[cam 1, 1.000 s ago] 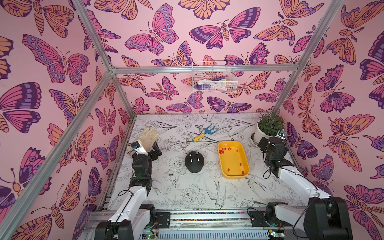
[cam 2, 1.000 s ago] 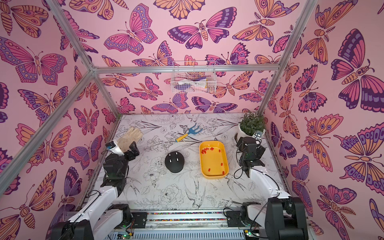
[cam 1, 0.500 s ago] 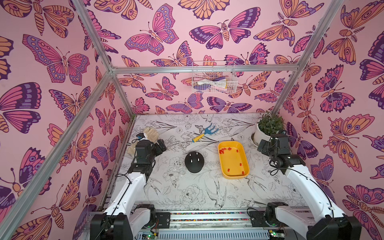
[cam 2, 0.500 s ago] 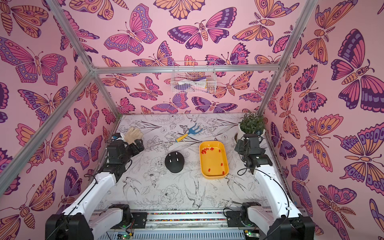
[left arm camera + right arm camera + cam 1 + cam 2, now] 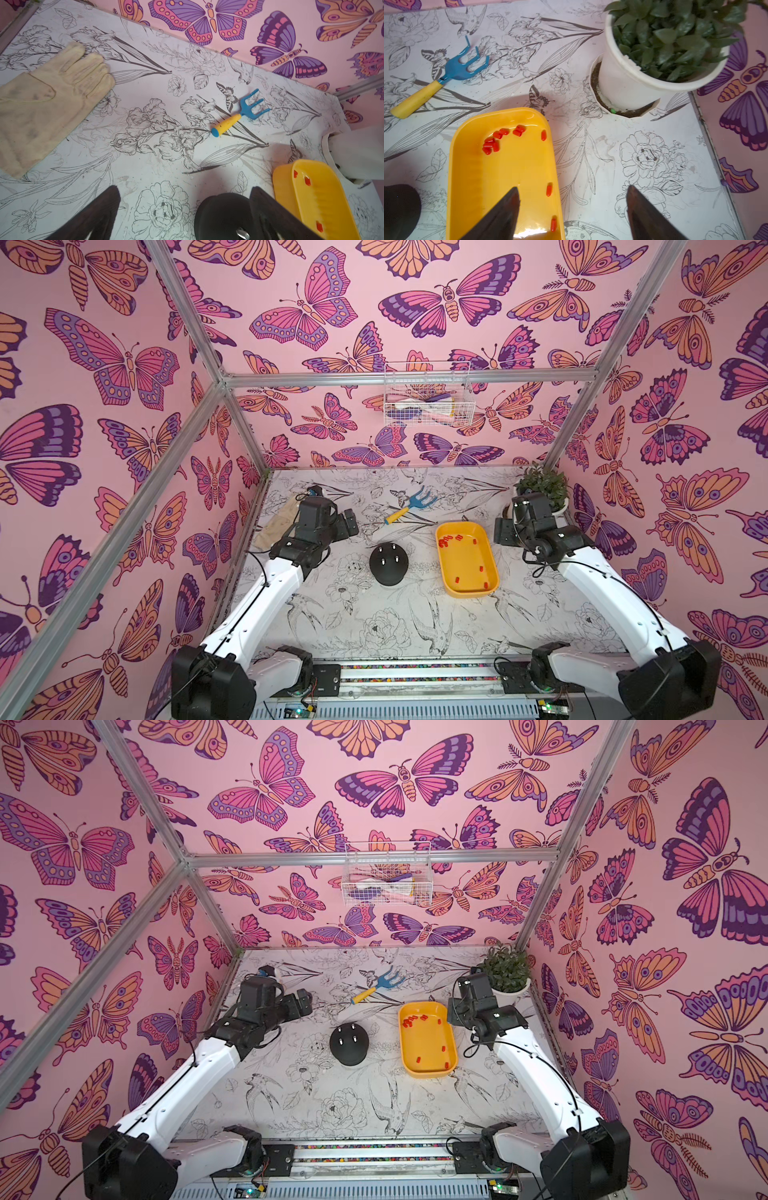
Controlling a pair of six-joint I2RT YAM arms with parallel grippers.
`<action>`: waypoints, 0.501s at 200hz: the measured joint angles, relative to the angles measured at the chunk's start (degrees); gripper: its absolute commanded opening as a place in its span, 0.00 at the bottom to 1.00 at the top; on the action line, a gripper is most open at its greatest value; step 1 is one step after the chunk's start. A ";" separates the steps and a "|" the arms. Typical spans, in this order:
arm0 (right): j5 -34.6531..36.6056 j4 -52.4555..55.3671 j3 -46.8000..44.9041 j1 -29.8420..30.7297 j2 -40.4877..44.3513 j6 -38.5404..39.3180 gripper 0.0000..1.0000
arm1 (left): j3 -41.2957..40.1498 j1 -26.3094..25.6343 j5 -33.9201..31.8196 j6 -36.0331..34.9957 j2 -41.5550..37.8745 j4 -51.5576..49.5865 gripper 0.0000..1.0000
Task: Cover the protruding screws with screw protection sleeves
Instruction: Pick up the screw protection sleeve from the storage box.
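Reaching for tiny red rubber sleeves [image 5: 489, 145] in the yellow plastic tray [image 5: 500, 176].
Right gripper [image 5: 572, 188], jaws apart, should straddle one lone sleeve; left gripper [image 5: 185, 188] gapes too.

No writing, label, brand mark, number or sign can be read in any of the views.
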State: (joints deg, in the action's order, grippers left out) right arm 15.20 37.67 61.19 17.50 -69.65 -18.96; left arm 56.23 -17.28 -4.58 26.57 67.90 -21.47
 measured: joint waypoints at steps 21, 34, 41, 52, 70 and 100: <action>-1.20 0.76 2.03 1.81 -3.72 0.59 0.60 | 3.30 -2.05 -0.13 -0.68 1.03 -4.26 0.99; -1.75 1.07 3.08 3.06 -6.14 0.66 0.57 | 4.94 -3.10 -0.13 -1.09 1.55 -6.75 0.99; -2.08 1.18 3.56 3.76 -7.32 0.66 0.57 | 5.92 -3.61 -0.13 -1.51 1.97 -8.20 0.99; -2.69 1.22 4.37 4.68 -9.07 0.59 0.56 | 7.37 -4.24 -0.13 -2.08 2.67 -10.14 0.99; -3.72 1.33 5.68 5.90 -11.72 0.11 0.53 | 8.94 -5.11 -0.04 -3.04 3.69 -12.39 0.99; -5.53 0.96 7.28 6.86 -16.00 -1.68 0.41 | 9.35 -6.05 -0.15 -4.37 4.31 -15.02 0.99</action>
State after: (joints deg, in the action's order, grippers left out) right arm 9.67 38.63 68.47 24.36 -85.65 -20.64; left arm 65.58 -23.33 -4.73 22.20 72.20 -36.49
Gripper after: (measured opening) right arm 0.442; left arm 0.993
